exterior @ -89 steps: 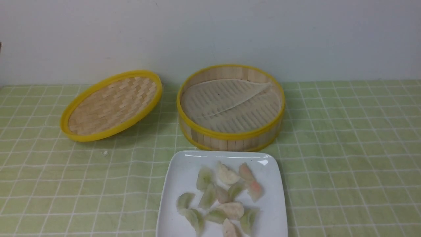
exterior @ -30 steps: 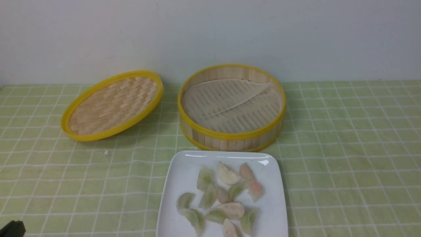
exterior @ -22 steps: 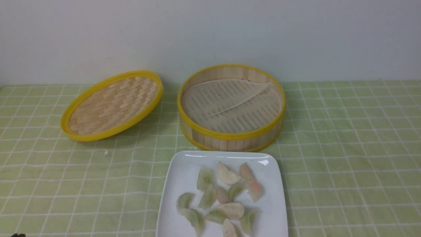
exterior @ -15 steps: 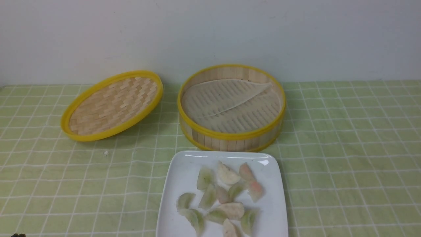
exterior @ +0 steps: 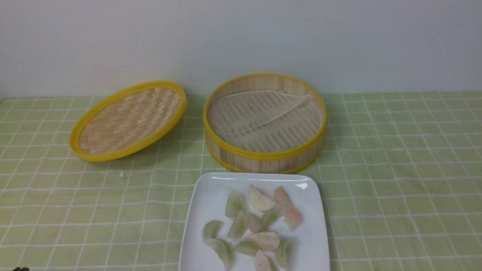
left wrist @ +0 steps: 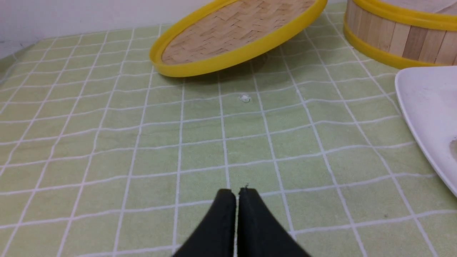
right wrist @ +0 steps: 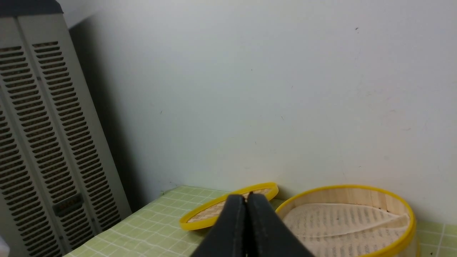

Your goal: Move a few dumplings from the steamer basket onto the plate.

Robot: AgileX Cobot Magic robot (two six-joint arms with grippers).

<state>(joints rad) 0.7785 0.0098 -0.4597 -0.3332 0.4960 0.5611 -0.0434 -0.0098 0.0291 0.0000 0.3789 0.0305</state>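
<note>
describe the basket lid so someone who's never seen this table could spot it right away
On the green checked cloth, find the round steamer basket at the back. The lid lies to its left, one edge propped up. Unlike the tall slat-walled basket, it is a shallow yellow-rimmed disc of woven bamboo.

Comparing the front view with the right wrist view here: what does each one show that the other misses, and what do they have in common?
Only the front view shows the plate with the dumplings piled on it among green and pink ones, nearest the robot.

Only the right wrist view shows the right gripper, its fingers pressed shut and holding nothing, and a grey louvred cabinet beyond the table's edge.

Both show the steamer basket, with only its ribbed liner inside, the woven lid tilted beside it, and the green checked cloth.
</note>
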